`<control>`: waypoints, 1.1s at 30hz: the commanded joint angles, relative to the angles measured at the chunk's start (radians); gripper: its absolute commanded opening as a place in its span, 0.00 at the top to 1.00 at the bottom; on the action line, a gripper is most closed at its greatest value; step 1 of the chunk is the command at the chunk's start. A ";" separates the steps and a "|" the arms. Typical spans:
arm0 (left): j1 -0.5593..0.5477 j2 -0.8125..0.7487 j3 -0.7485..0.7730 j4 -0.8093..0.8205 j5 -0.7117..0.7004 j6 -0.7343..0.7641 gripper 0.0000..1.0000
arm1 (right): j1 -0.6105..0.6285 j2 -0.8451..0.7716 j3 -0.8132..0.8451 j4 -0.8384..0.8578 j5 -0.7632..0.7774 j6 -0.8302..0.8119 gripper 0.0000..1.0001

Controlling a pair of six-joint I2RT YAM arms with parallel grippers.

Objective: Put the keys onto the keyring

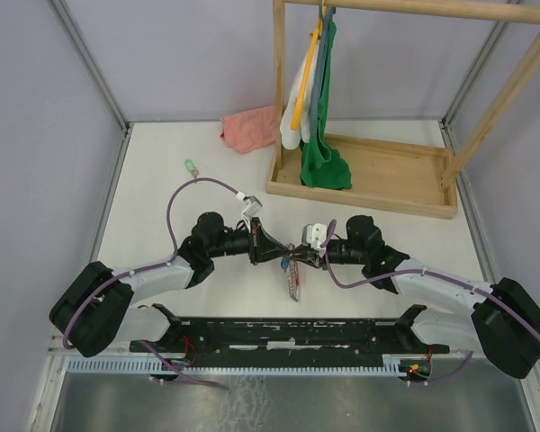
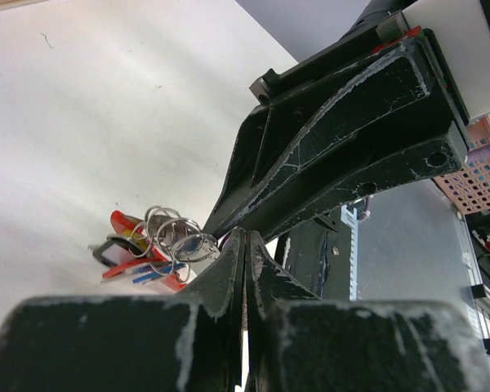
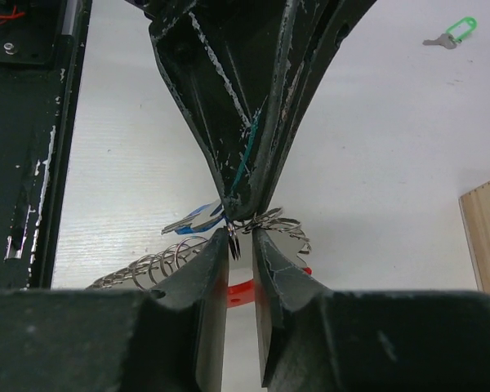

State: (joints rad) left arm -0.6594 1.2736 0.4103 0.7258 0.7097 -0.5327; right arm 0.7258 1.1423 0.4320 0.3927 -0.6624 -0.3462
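Overhead view: I see both arms meeting tip to tip at the centre of the frame over the white table [image 1: 144,207]; the keyring [image 1: 293,275] lies just below that meeting point, its chain strip trailing toward the bottom edge. Left gripper [image 2: 243,242]: fingers pressed together, tips touching the cluster of wire rings; I cannot tell whether wire is caught between them. Right gripper [image 3: 241,242]: fingers nearly closed, still closing, not yet clamped on the keyring, with a narrow gap between them. The blue key [image 3: 194,219] lies among the rings, left of centre in the right wrist view, with the red strap showing beneath. The green key [image 1: 191,166] lies alone, well apart, toward the upper left; pink cloth [image 1: 250,129] and wooden rack [image 1: 405,193] sit along the top.
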 commanded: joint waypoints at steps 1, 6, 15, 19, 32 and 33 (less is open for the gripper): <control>-0.009 0.003 0.052 0.022 0.024 0.064 0.97 | 0.006 -0.015 0.048 0.019 -0.035 -0.007 0.78; -0.008 -0.034 0.051 -0.053 -0.006 0.097 0.97 | 0.005 -0.047 0.059 -0.060 0.013 -0.052 0.99; 0.027 -0.113 -0.017 -0.143 -0.090 0.079 0.97 | -0.012 -0.205 0.011 -0.026 0.076 -0.008 0.99; 0.026 -0.100 -0.022 -0.133 -0.068 0.062 0.97 | -0.014 -0.234 -0.023 0.129 0.079 0.080 0.99; -0.057 0.064 0.009 0.055 -0.067 -0.015 0.97 | -0.014 -0.146 -0.060 0.543 0.070 0.263 0.99; -0.059 0.068 0.010 0.066 -0.067 -0.017 0.97 | -0.015 -0.139 -0.058 0.538 0.067 0.258 0.99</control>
State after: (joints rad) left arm -0.6930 1.2957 0.4122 0.7845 0.6498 -0.5148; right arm 0.7136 1.0050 0.3351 0.6456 -0.5900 -0.1310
